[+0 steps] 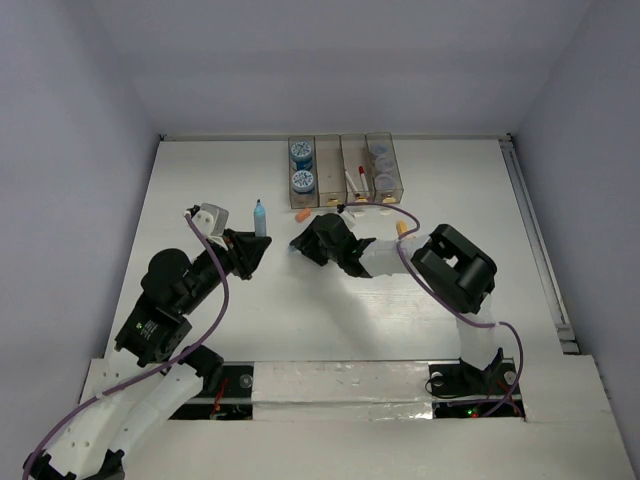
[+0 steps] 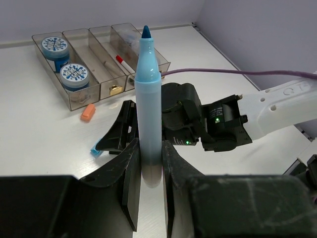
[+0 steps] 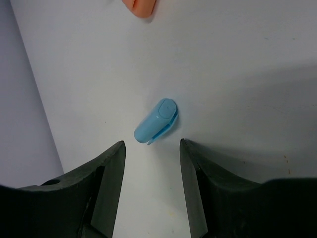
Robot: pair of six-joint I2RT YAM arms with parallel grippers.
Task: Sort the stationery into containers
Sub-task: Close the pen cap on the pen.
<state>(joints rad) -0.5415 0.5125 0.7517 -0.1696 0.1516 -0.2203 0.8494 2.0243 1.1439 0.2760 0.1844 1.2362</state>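
The left gripper (image 2: pixel 150 154) pinched an uncapped blue marker (image 2: pixel 148 89) upright over the table's middle. The right gripper (image 3: pixel 151 145) had its jaws apart, with the blue cap (image 3: pixel 156 121) lying on the table just at their tips, untouched. The cap lay skewed, so closing jaws might spin it away, and the marker's bare tip could smear ink. The bins (image 1: pixel 328 170) sat at the far edge. No writing was readable

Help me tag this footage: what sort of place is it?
Probably a robot test cell: white table, plain grey walls around it, left arm and right arm mounted at its edge.
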